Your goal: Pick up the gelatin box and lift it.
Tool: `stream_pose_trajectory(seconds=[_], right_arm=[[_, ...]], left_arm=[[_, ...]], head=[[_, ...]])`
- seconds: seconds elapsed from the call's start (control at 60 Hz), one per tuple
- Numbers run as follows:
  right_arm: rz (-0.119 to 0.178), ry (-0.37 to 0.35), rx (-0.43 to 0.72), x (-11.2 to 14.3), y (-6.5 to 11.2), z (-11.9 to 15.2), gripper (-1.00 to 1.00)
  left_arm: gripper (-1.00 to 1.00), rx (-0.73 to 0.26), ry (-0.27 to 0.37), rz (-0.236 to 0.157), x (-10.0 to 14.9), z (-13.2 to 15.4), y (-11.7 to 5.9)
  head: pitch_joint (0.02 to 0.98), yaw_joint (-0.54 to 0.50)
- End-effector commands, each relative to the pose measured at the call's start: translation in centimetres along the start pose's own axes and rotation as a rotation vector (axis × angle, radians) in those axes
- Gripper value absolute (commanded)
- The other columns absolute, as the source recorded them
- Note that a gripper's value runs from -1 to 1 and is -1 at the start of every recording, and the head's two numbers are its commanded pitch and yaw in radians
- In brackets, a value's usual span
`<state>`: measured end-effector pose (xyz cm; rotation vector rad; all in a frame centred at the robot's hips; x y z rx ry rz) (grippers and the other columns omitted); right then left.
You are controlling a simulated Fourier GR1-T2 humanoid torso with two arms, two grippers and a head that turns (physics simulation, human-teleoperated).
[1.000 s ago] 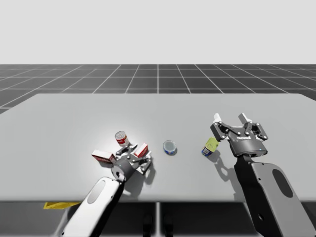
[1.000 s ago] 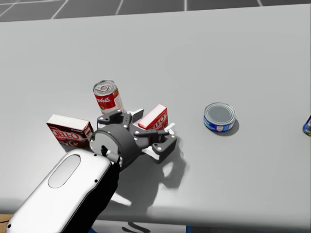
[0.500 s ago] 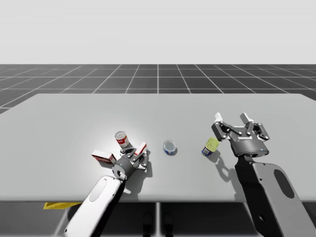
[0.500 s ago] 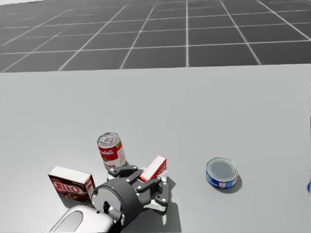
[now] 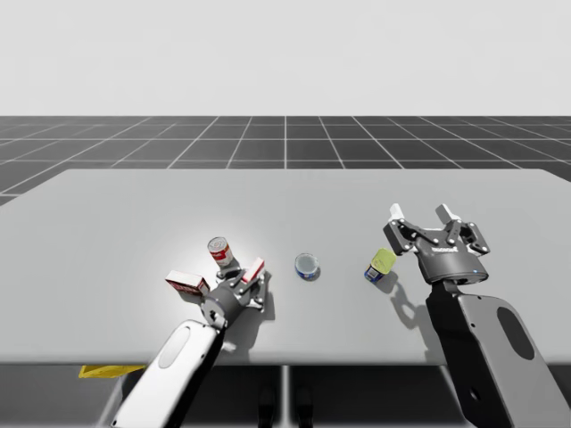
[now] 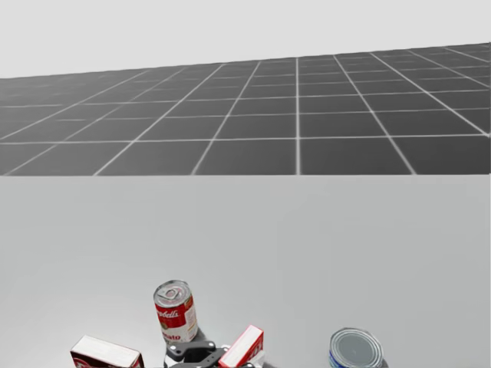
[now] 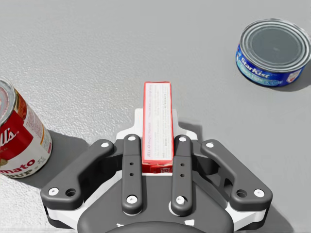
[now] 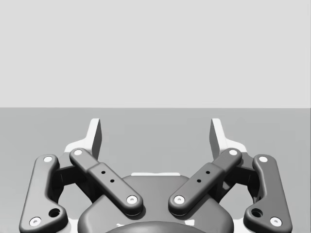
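Red gelatin box (image 7: 158, 124) sits clamped in our left gripper (image 7: 157, 138), near a red can (image 7: 19, 138); our right gripper (image 8: 155, 133) gapes wide.

My right gripper (image 8: 155, 128) holds its fingers (image 8: 95, 138) spread wide apart, with the grey table (image 8: 272, 126) ahead of it.

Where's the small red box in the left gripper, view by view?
High view: small red box left of centre, beside the red-and-white can.
Head view: bottom edge, beside that can.
Left wrist view: clamped in my left gripper, can alongside.
Shared landmark: the can.
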<state>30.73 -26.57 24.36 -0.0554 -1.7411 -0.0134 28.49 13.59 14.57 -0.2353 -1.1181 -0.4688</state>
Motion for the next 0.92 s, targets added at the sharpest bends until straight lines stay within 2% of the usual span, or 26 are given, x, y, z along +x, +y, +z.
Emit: stream_pose_trajectory(seconds=[0.017,0.167,0.367,0.567,0.767,0.917], right_arm=[[0.002,0.001,0.0,0.0,0.0,0.0,-1.0],[0.002,0.003,-0.001,-0.1,0.0,-0.1,-1.0],[0.002,0.004,-0.002,-0.1,0.0,-0.1,-1.0],[0.004,0.004,0.0,-0.1,0.1,-0.1,-1.0],[0.004,0.003,0.002,-0.1,0.1,-0.1,-1.0],[-0.008,0.003,0.007,0.0,0.1,0.0,-1.0]], left_arm=[[1.0,-0.079,-0.009,-0.017,0.4,0.9,-1.0],[1.0,-0.088,-0.027,-0.057,1.7,2.1,-1.2],[1.0,-0.083,-0.075,-0.108,4.9,3.8,-0.9],[1.0,-0.068,-0.161,-0.158,9.1,5.7,-0.9],[1.0,-0.048,-0.237,-0.178,12.8,7.3,-0.5],[1.0,-0.027,-0.323,-0.184,15.8,9.4,-0.2]], head=[[0.468,0.15],[0.47,0.15],[0.47,0.15],[0.467,0.15],[0.466,0.15],[0.463,0.15]])
